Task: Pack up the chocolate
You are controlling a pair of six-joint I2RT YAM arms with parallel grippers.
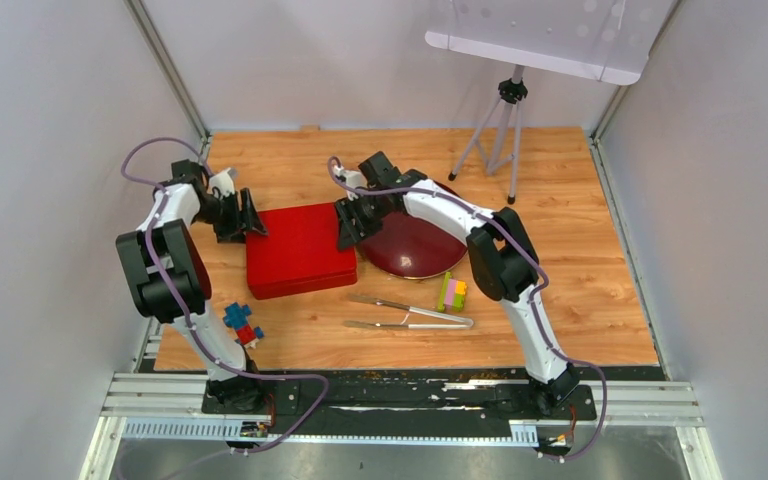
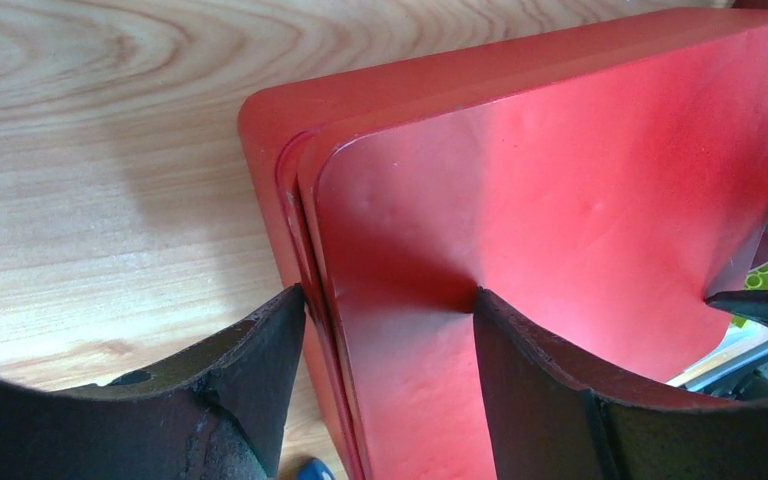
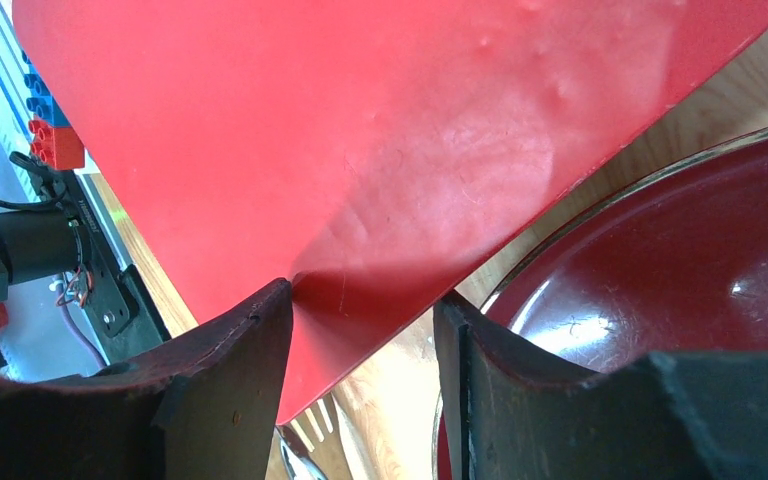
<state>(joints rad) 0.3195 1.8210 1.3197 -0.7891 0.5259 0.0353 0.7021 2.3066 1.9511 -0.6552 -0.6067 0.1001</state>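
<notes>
**A:** Zero chocolate shows in any view, so which way it points or how its long axis runs can't be told. Best guess is it's inside the red box [image 1: 300,250], which has its lid on.

**B:** Agreed. The box lies flat mid-desk [image 1: 560,260], nearly square, right between the arms. The left tool [image 1: 248,222] straddles its left edge and the right tool [image 1: 352,226] its right edge, beside the plate [image 1: 415,250]. Both are parted and clamp the box. Neither arm's nearer.
</notes>
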